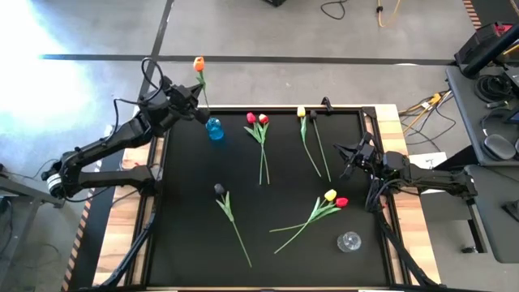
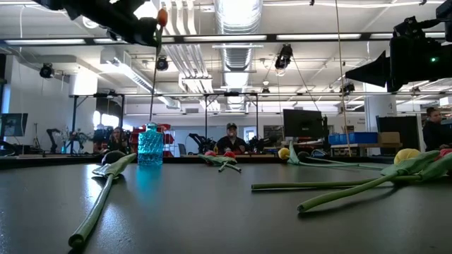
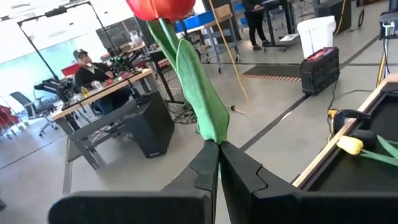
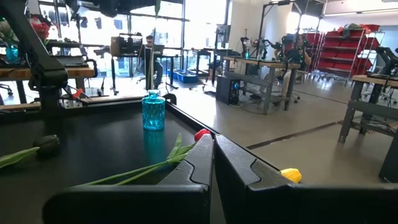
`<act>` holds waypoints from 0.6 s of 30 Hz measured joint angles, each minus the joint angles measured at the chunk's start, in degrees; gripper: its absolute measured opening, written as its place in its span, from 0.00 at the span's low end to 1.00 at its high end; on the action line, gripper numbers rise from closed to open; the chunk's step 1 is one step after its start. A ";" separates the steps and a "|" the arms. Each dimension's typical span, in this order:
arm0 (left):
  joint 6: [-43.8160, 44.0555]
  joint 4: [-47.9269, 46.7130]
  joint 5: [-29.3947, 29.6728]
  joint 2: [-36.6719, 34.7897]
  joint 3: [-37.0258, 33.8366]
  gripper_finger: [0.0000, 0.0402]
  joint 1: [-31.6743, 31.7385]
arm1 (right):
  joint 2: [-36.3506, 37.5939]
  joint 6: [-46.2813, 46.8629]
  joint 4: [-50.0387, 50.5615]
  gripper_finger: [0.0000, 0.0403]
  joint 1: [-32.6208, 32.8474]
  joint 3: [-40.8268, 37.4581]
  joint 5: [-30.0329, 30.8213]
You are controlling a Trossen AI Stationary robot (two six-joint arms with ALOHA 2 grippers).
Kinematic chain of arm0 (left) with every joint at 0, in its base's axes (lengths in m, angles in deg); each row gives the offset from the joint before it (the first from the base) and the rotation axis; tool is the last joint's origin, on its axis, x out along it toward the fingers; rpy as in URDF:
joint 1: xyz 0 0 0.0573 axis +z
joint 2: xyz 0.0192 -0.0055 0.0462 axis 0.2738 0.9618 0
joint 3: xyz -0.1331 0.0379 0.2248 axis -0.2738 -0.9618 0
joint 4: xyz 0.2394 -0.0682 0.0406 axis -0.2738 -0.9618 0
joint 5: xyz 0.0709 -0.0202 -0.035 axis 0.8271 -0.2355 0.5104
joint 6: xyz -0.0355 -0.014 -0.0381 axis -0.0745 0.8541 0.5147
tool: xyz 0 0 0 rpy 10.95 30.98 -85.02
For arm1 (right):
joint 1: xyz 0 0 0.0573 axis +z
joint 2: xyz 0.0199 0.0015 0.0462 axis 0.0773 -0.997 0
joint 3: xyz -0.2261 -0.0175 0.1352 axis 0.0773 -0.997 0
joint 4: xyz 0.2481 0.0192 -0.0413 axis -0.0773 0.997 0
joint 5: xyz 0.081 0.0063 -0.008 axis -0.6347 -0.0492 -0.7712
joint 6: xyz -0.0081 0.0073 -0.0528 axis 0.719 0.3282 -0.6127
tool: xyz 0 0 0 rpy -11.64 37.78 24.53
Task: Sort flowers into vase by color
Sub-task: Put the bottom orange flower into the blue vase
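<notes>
My left gripper (image 1: 193, 99) hangs high over the table's far left corner, shut on an orange-red tulip (image 1: 199, 63). The tulip's stem (image 2: 151, 85) drops straight down to the mouth of the blue glass vase (image 1: 214, 128). Whether its end is inside does not show. The other flowers lie flat on the black mat: two red (image 1: 257, 119), a yellow (image 1: 301, 112) beside a dark one (image 1: 326, 103), a yellow and red pair (image 1: 334, 198), and a dark one (image 1: 219, 189). My right gripper (image 1: 349, 156) waits shut at the right edge, holding nothing. My left gripper pinches the tulip's stem and a green leaf (image 3: 210, 127) between its two fingers, a little below the head (image 3: 160, 6). The fingers lie level, coming from the table's left, across the stem. The tulip stands upright, head up, its long stem hanging below the fingers toward the blue vase.
A clear glass vase (image 1: 349, 241) stands near the front right corner. The mat has a raised black rim (image 1: 388, 113). Cables and a side table with gear (image 1: 495, 97) lie beyond the right edge. People sit at benches in the room behind (image 2: 231, 137).
</notes>
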 joint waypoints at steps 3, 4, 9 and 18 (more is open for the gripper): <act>-1.25 2.72 -0.32 0.00 -1.98 0.00 0.00 | 0.00 0.00 0.00 0.02 0.00 0.00 0.00; -1.89 3.78 -0.39 0.03 -2.64 0.00 0.00 | 0.00 0.00 0.00 0.02 0.02 0.00 0.00; -5.00 11.69 -0.49 -0.01 -6.94 0.00 0.02 | 0.00 -0.01 0.00 0.02 0.01 0.00 0.00; -7.78 19.97 -3.31 0.01 -13.18 0.00 0.07 | 0.00 0.00 0.00 0.02 0.00 0.00 -0.01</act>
